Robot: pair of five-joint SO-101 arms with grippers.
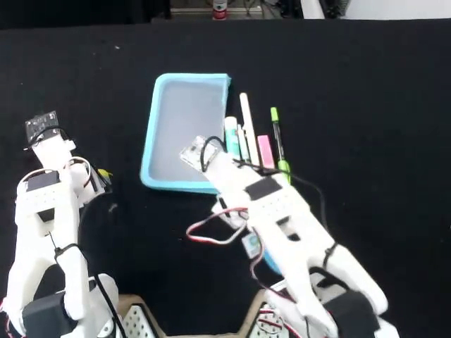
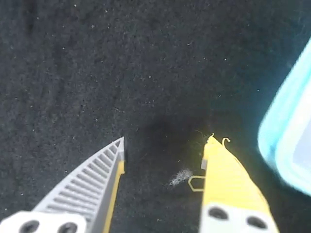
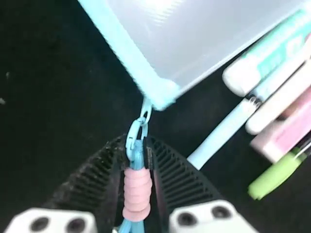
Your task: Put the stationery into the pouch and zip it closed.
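ribbed right claw [image 3: 134,143] around beaded pull [image 3: 136,194]

Black table [image 1: 366,84], felt-like top flecked with lint. Flat on it lies the blue pouch [image 1: 184,130], its long side running away from the arms. Just beside it, on the right arm's side, is a tight row: teal tube [image 1: 231,137], white pen [image 1: 248,127], pink eraser [image 1: 266,151], green pen [image 1: 278,141], all lying parallel to the pouch's edge.
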